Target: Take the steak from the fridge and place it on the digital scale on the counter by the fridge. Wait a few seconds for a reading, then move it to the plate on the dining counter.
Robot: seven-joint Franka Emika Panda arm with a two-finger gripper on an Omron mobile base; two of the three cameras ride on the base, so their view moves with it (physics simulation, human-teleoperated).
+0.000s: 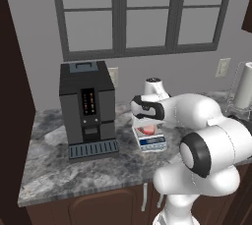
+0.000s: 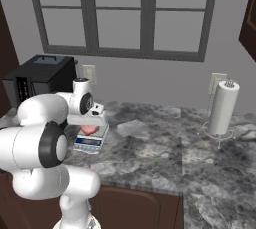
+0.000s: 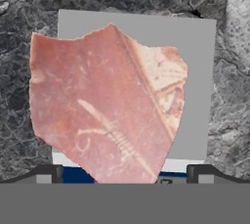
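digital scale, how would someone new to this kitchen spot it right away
Start at the grey marbled stone counter under the window and find the tall black coffee machine. Just to its right sits the small flat square silver-white digital scale, the low thing with a blue display strip and a pink-red raw steak on top.

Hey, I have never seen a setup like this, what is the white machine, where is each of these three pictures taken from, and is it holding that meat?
The white machine is a robot arm in a simulated kitchen. Two pictures come from cameras on its base, behind it to its left and right. The third looks straight down from its hand. On the counter stand a black coffee machine, a paper towel roll and a small digital scale. The steak lies on the scale, partly covering its display strip. The pincer hangs just above it with its jaws wide open, one on each side, so nothing is held.
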